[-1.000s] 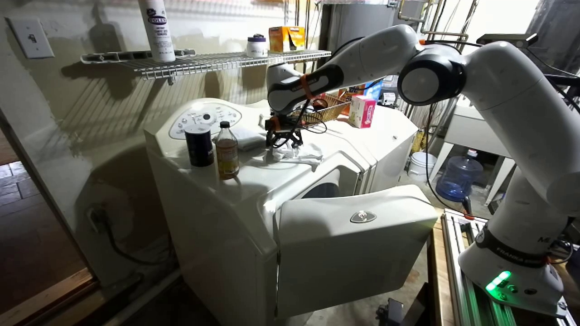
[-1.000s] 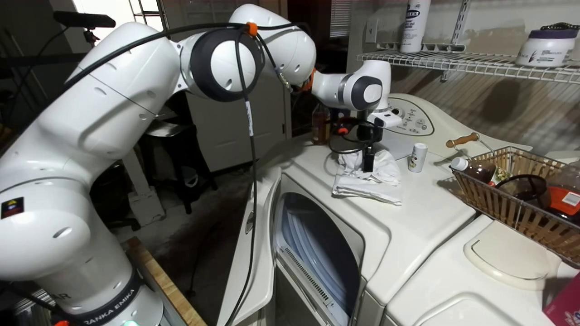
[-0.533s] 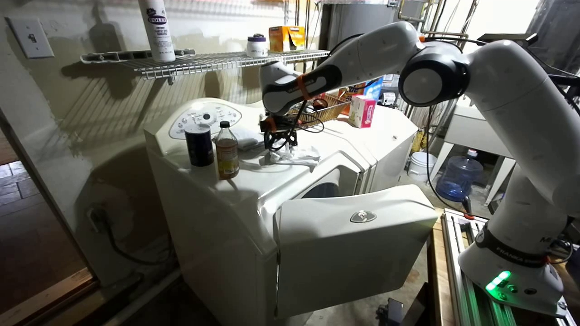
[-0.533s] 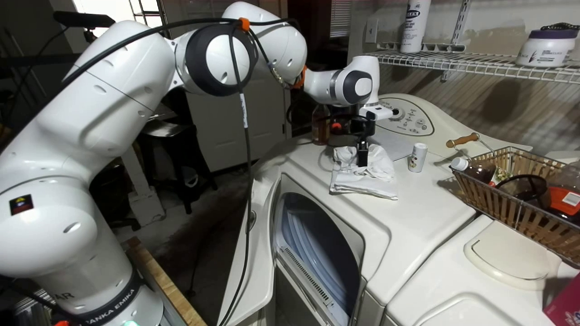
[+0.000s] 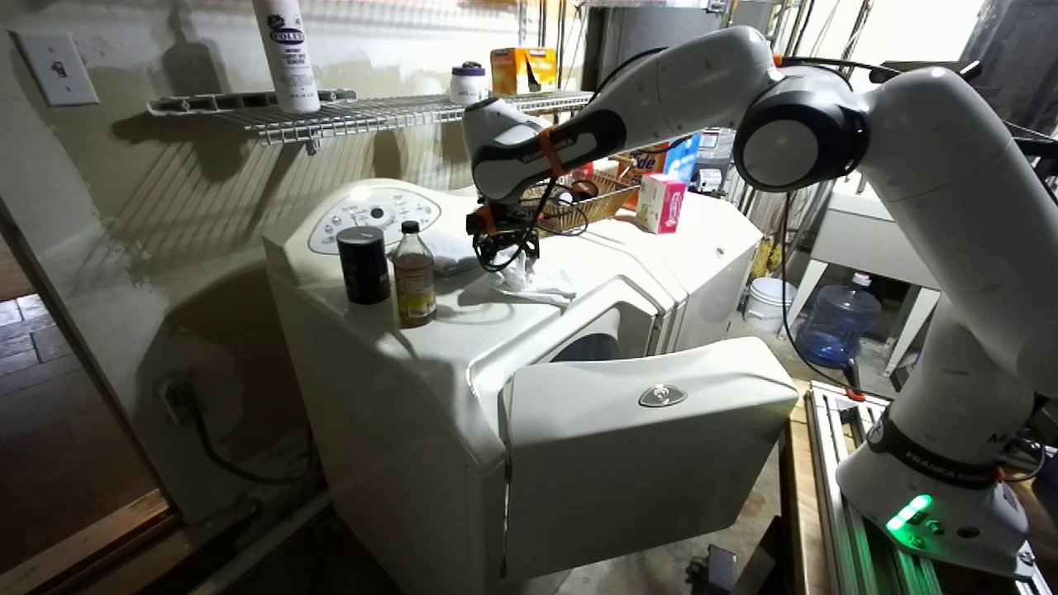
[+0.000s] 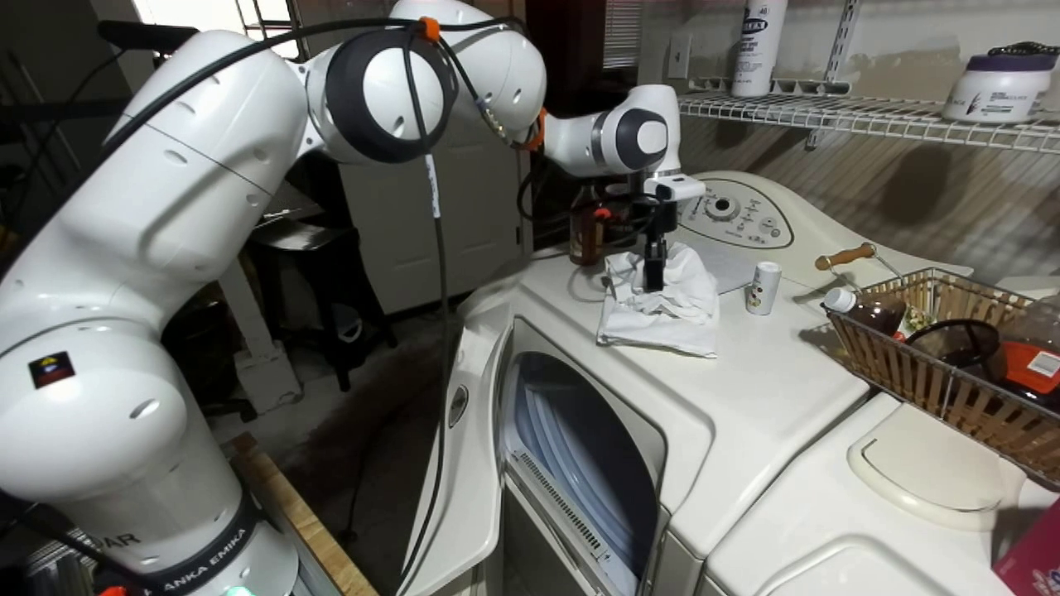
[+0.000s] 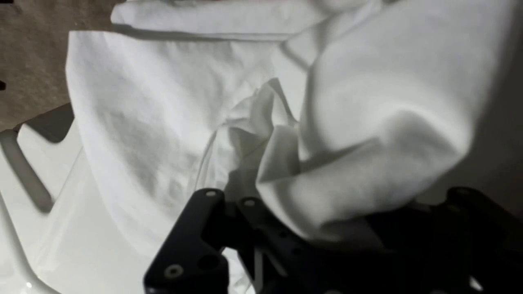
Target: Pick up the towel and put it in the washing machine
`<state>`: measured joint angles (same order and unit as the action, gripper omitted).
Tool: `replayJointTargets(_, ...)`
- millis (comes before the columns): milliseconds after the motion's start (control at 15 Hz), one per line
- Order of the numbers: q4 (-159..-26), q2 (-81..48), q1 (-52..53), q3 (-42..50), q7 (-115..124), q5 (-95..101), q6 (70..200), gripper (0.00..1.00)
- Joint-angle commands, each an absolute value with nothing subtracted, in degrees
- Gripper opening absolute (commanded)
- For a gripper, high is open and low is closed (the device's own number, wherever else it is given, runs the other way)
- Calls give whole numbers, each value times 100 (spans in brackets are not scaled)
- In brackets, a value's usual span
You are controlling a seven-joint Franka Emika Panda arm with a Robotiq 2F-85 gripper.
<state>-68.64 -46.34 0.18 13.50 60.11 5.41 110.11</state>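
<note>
The crumpled white towel (image 6: 662, 327) lies on top of the washing machine (image 5: 388, 372), its middle bunched upward. My gripper (image 6: 654, 285) points down into this bunch, shut on the cloth. Up close in the wrist view, folds of the towel (image 7: 163, 102) run in between the black fingers and cover the tips. The gripper (image 5: 506, 254) shows from the side in an exterior view, with part of the towel still flat on the machine. The machine's door (image 5: 645, 463) hangs open. Its round opening with the blue-grey drum (image 6: 571, 455) is below and in front of the towel.
Left of the gripper stand a dark canister (image 5: 364, 266) and a glass bottle (image 5: 415, 285). A small white shaker (image 6: 763, 287) and a wicker basket (image 6: 927, 356) with bottles are to the right. Above runs a wire shelf (image 5: 397, 120) holding containers.
The gripper has closed on the towel. It has risen slightly and shifted left in both exterior views, dragging the towel a little and drawing its middle up.
</note>
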Motion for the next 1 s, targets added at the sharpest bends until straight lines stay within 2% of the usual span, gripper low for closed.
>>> replayJointTargets(0,-6987,-4208,136,1436,6352,753,10639,0)
replayJointTargets(267,-7462,-3639,141,1390,6398,934,10131,0)
replayJointTargets(533,-8556,-2829,71,1282,6324,864,9889,0)
replayJointTargets(933,-10191,-1901,-82,1196,6209,765,10770,0)
